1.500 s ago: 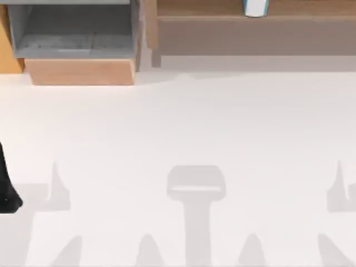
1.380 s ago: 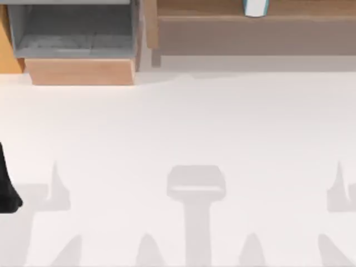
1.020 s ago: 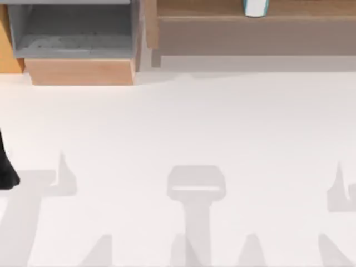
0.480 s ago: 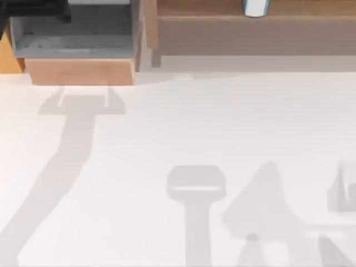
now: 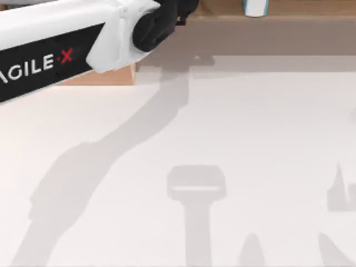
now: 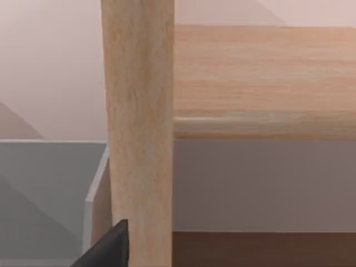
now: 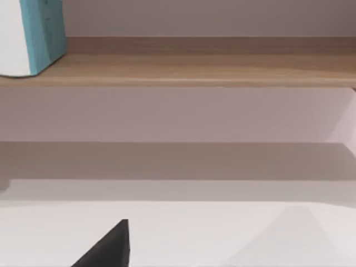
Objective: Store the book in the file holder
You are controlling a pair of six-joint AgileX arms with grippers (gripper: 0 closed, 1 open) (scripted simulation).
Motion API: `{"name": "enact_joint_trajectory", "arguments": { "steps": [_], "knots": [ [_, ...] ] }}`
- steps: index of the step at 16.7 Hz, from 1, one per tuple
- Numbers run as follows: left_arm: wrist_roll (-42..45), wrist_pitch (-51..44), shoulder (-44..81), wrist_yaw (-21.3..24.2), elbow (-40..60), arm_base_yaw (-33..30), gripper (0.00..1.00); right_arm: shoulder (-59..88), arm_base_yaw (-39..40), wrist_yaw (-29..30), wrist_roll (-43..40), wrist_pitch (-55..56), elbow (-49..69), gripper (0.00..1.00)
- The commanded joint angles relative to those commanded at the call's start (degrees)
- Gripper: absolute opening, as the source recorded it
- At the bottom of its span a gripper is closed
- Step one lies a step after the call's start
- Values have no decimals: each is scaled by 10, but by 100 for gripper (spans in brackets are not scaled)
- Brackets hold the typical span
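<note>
Reach toward the shelf, book not yet held.
White left arm (image 5: 55, 50) stretched over the desk (image 5: 222, 139) above the grey file holder (image 6: 50, 189); finger state unclear. Beyond, the teal-blue hardcover book (image 5: 255, 7) stood on the long brown wooden shelf (image 5: 289, 25), needing a grasp next.

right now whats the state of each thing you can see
book: standing upright on the wooden shelf, not held
file holder: no book in the part that shows, largely covered by the left arm in the top view
left gripper: reaching over the shelf's left end, apart from the book
</note>
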Motion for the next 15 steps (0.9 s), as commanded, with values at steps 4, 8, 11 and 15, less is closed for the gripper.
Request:
{"name": "enact_joint_trajectory", "arguments": {
  "steps": [4, 8, 11, 15],
  "knots": [
    [-1, 29, 201, -53, 167, -55, 100, 0, 0, 0, 0, 0, 0, 100],
    [-2, 45, 329, -85, 277, -84, 100, 0, 0, 0, 0, 0, 0, 100],
    [-3, 49, 364, -94, 308, -90, 100, 0, 0, 0, 0, 0, 0, 100],
    [-3, 49, 364, -94, 308, -90, 100, 0, 0, 0, 0, 0, 0, 100]
  ]
}}
